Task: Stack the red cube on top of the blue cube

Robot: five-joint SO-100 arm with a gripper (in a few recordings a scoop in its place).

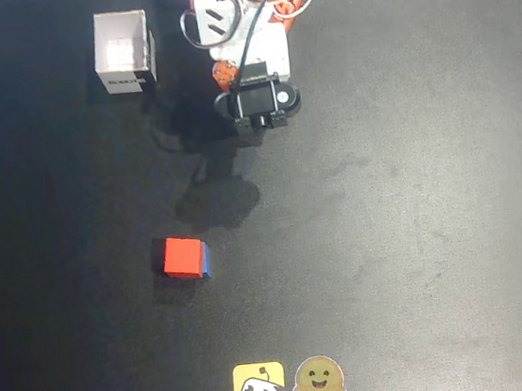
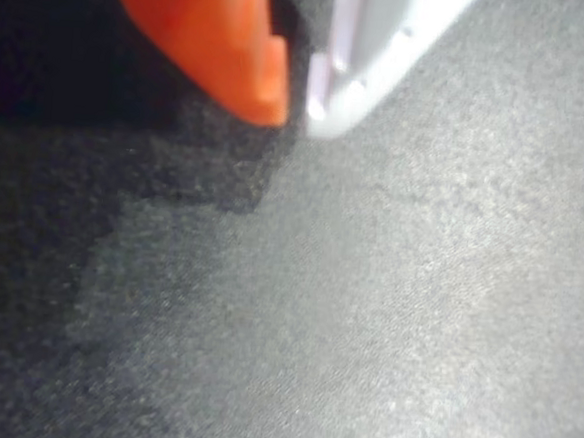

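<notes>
In the overhead view the red cube sits on top of the blue cube, of which only a thin blue strip shows along the right side. The stack stands on the black table, left of centre. The orange and white arm is folded back at the top of the table, far from the stack. In the wrist view my gripper points at bare dark table, its orange finger and white finger closed together with nothing between them.
A white open box stands at the top left, beside the arm's base. Two stickers, a yellow one and a smiling face, lie at the table's bottom edge.
</notes>
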